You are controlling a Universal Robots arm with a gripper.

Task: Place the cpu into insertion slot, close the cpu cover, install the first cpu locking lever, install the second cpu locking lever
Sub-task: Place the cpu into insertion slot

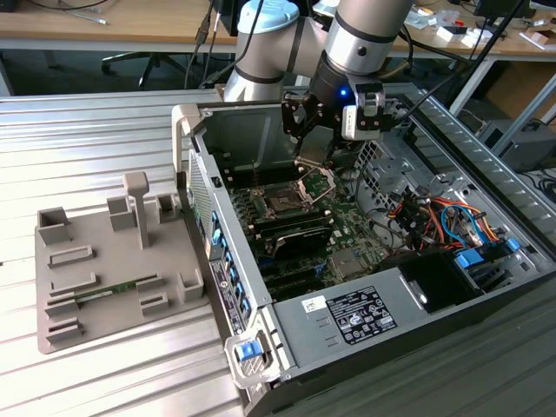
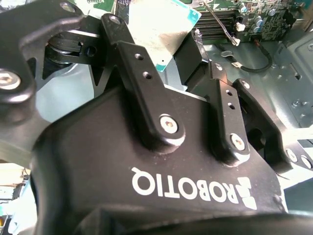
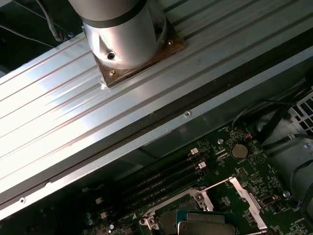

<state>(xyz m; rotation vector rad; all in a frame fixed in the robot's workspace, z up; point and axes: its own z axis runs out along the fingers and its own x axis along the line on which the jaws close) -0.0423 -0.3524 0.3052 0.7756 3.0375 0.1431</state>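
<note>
The cpu (image 2: 164,36) is a flat pale square with a teal edge, clamped between my gripper's two black fingers (image 2: 128,54). In the first wrist view its silver-grey top (image 3: 205,228) shows just above the green board. In the exterior view my gripper (image 1: 310,162) hangs inside the open computer case, a little above the insertion slot (image 1: 285,202) and towards its far right side. The slot's middle looks dark. The cpu cover (image 1: 319,182) stands raised at the slot's far right side, right under the gripper. Its silver frame (image 3: 247,198) also shows in the first wrist view.
Long black memory slots (image 3: 166,182) lie beside the socket. The case's side wall (image 1: 195,165) stands at the exterior view's left. Coloured cables (image 1: 434,217) and a power supply (image 1: 356,314) fill the right and front. A grey fixture tray (image 1: 104,261) lies outside the case.
</note>
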